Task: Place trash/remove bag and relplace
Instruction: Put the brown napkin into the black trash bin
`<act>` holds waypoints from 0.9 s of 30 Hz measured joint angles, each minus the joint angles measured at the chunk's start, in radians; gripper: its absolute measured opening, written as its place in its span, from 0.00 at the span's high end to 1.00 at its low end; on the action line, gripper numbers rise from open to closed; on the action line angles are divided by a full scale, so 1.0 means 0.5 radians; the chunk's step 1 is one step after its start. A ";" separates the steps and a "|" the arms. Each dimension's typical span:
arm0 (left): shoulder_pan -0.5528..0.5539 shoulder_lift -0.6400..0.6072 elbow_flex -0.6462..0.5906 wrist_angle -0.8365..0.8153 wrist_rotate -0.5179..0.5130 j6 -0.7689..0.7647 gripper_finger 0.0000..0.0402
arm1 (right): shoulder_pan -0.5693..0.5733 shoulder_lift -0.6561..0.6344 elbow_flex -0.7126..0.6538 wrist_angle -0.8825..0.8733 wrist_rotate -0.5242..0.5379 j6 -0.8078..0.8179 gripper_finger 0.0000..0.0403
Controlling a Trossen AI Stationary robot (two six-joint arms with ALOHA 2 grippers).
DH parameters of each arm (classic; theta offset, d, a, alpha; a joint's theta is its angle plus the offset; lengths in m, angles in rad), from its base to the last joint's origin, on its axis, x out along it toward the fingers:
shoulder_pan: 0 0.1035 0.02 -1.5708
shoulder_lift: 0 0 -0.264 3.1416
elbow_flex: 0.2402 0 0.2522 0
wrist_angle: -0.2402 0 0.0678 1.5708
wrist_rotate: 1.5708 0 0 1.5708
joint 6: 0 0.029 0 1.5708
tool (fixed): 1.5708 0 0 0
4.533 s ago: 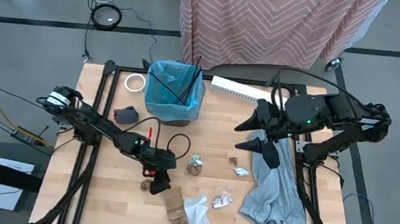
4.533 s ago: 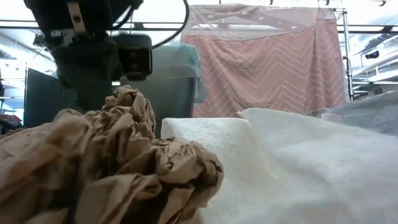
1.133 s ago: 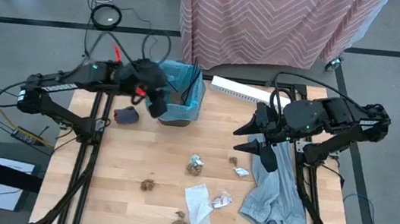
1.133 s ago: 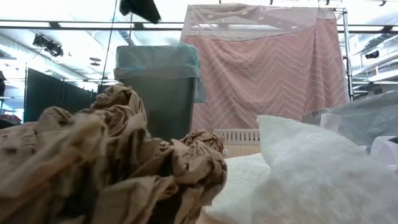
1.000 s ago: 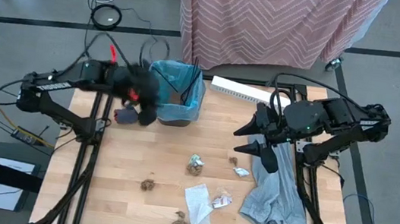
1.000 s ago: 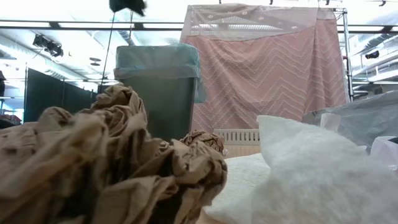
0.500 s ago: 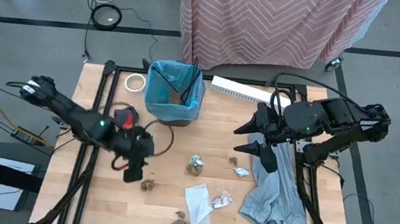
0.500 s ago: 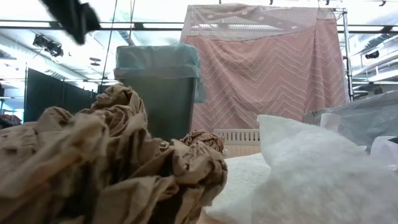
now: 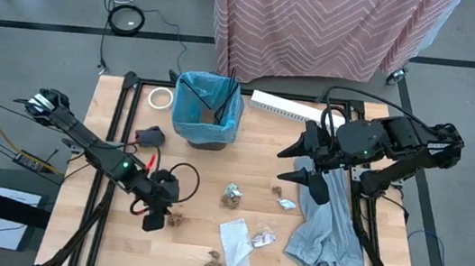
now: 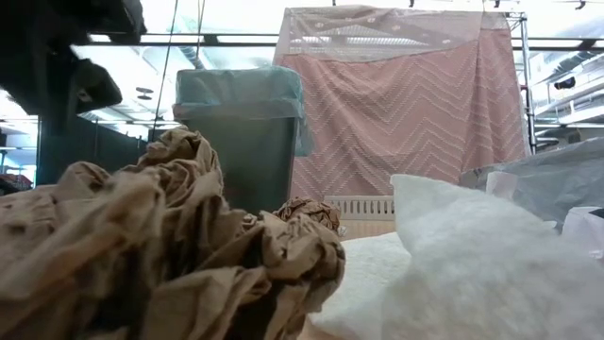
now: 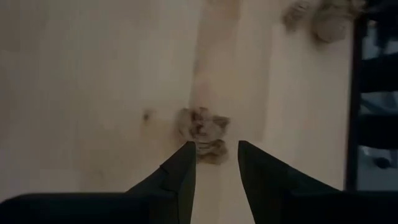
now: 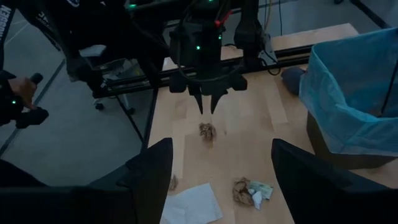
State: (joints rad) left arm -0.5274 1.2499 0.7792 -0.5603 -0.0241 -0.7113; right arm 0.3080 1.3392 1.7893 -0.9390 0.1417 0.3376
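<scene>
On the table (image 9: 108, 226), lower left of the overhead frame, the left tool (image 9: 153, 222) hangs fingers parted, empty, pointing down. The brown paper lump (image 9: 176, 220) lies just beside it, nearer than to the waiting, open right tool (image 9: 297, 162).

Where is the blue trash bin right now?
In the high view the trash bin stands at the far middle of the table, with the white tape ring on its left-arm side and a long white strip on its other side.
</scene>
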 joint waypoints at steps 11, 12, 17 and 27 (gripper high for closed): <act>0.000 0.037 -0.131 0.246 -0.061 -0.012 0.68 | 0.000 0.000 0.000 0.004 -0.008 0.001 0.33; -0.001 0.064 -0.131 0.248 -0.061 -0.012 0.68 | 0.000 0.000 0.000 0.004 -0.008 0.003 0.33; -0.035 0.247 -0.131 0.324 -0.060 0.002 0.68 | 0.000 0.000 0.000 0.004 -0.010 0.015 0.33; -0.065 0.685 -0.119 0.613 -0.062 0.101 0.68 | 0.000 0.000 0.000 0.005 -0.011 0.019 0.34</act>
State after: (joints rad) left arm -0.5599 1.5922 0.7197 -0.2539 -0.0554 -0.6605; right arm 0.3080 1.3392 1.7893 -0.9364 0.1360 0.3473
